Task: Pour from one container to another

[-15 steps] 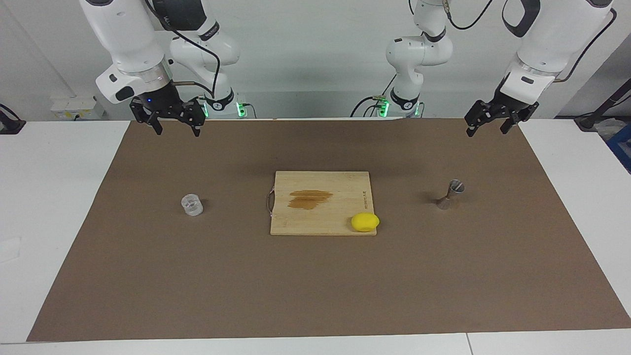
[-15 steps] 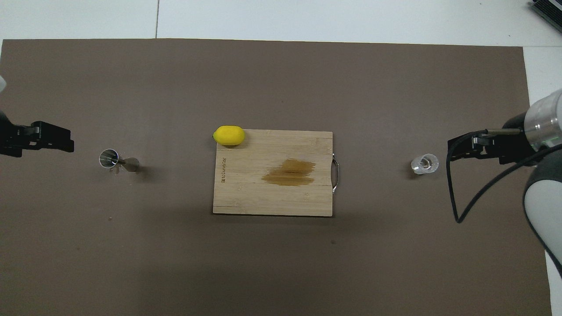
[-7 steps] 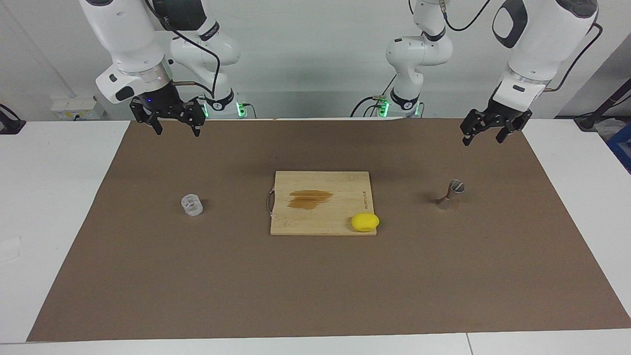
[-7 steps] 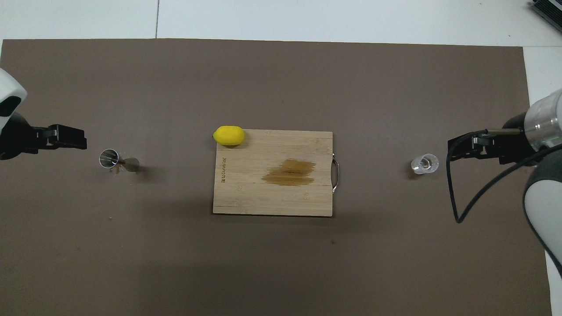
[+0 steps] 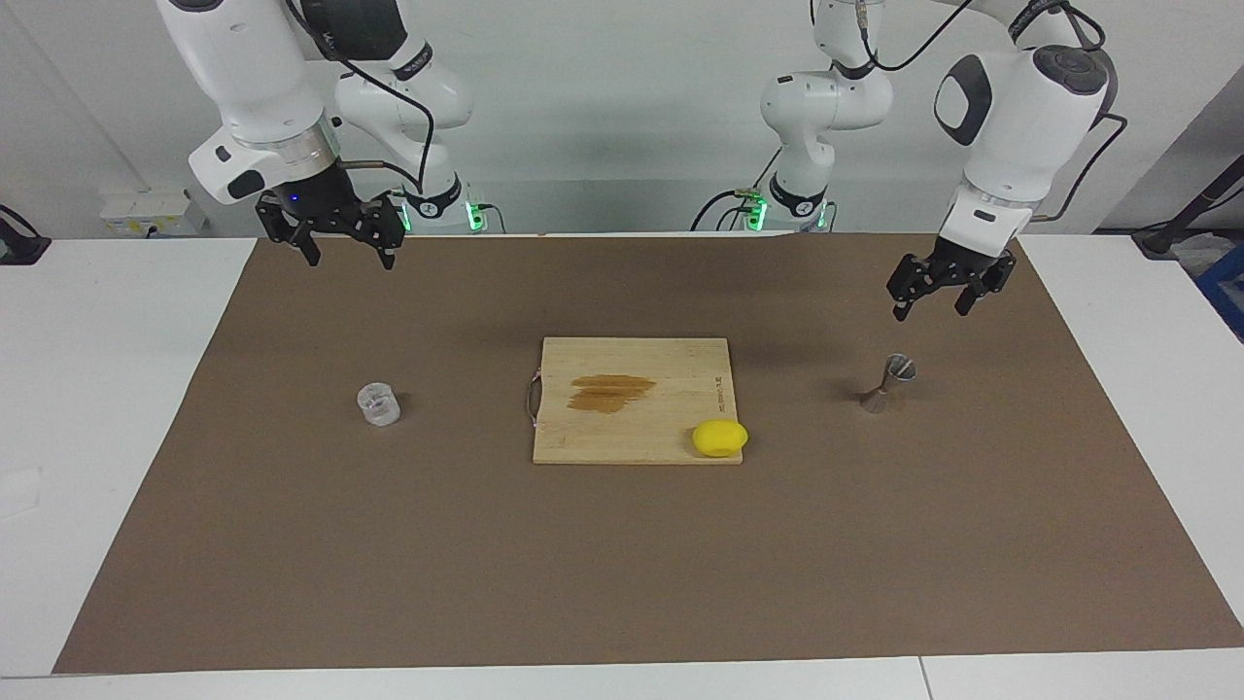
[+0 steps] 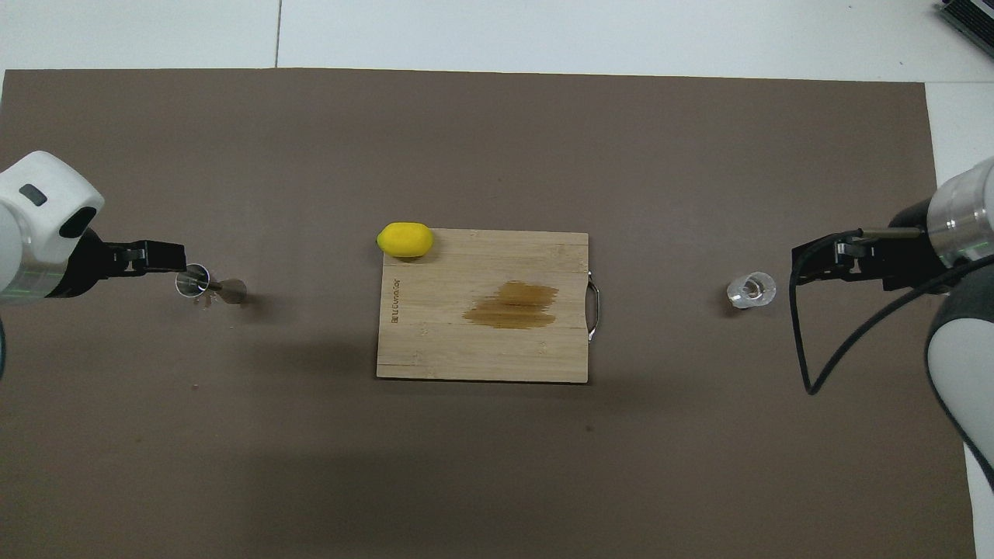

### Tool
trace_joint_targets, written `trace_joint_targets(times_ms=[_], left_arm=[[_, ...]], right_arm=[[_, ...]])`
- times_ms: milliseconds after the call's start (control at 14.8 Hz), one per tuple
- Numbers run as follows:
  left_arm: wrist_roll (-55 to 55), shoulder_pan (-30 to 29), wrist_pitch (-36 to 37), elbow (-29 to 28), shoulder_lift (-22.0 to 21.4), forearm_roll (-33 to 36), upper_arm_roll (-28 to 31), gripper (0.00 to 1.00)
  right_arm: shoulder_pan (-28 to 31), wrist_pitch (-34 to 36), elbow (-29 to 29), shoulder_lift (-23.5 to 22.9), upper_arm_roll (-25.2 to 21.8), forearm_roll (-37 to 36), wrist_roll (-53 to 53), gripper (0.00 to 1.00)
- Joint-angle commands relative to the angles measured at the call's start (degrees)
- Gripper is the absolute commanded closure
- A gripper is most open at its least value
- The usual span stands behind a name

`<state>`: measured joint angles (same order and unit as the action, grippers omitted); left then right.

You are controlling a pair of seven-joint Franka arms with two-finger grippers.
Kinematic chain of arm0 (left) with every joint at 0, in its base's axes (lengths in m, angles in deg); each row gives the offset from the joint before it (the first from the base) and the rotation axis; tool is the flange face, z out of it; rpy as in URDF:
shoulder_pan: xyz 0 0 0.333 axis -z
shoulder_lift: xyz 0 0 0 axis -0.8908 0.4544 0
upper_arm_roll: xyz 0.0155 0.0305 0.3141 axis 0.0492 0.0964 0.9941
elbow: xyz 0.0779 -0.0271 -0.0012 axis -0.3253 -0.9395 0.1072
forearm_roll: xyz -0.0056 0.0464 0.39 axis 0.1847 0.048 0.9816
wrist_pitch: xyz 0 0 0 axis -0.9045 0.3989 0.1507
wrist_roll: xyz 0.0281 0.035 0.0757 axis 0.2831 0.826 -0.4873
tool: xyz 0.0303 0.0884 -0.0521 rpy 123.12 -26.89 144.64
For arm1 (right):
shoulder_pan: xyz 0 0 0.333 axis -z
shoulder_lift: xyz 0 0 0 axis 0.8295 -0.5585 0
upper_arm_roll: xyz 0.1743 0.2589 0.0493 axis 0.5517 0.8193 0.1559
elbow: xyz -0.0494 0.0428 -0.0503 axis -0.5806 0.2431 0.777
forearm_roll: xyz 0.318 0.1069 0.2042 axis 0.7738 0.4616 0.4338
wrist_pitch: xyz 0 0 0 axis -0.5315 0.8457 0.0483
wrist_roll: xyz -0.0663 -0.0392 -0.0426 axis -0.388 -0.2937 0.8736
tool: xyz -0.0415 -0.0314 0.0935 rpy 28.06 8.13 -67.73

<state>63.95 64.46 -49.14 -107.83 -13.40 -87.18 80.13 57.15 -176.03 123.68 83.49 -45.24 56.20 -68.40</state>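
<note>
Meanwhile, lemon sits on board between cup and jigger; both tools spread apart.

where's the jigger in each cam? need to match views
Facing view: the jigger stands on the brown mat, right of centre, below the left claw.
Overhead view: the jigger sits at mid-left, by the claw's tips.
Shared landmark: the lemon on the cutting board's corner nearest the jigger.

In the overhead view the picture's edges cut off both arms, and the left claw overlaps the rim of the small silver-grey hourglass-shaped metal jigger; the tiny clear glass cup seems too small to tell its contents
</note>
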Motion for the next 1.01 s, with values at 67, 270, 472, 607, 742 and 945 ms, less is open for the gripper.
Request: trace_joint_targets(times_ms=[67, 270, 472, 607, 742, 945], left_arm=[[-1.35, 0.53, -4.17, -3.24, -0.55, 1.05, 0.49, 0.00], [-1.27, 1.06, -3.82, -2.89, -0.37, 1.13, 0.49, 0.00], [-1.09, 0.97, -3.82, -2.89, -0.38, 1.13, 0.49, 0.00], [-1.09, 0.97, -3.91, -2.89, -0.37, 1.13, 0.49, 0.00], [-1.01, 1.50, -3.82, -2.63, -0.46, 1.13, 0.49, 0.00], [-0.48, 0.89, -1.63, -1.40, -0.29, 1.13, 0.49, 0.00]], right_arm=[[0.56, -0.18, 0.91, 0.80, 0.23, 0.22, 0.59, 0.00], [0.56, -0.18, 0.91, 0.80, 0.23, 0.22, 0.59, 0.00], [0.56, -0.18, 0.91, 0.80, 0.23, 0.22, 0.59, 0.00], [0.56, -0.18, 0.91, 0.80, 0.23, 0.22, 0.59, 0.00], [0.56, -0.18, 0.91, 0.80, 0.23, 0.22, 0.59, 0.00], [0.56, -0.18, 0.91, 0.80, 0.23, 0.22, 0.59, 0.00]])
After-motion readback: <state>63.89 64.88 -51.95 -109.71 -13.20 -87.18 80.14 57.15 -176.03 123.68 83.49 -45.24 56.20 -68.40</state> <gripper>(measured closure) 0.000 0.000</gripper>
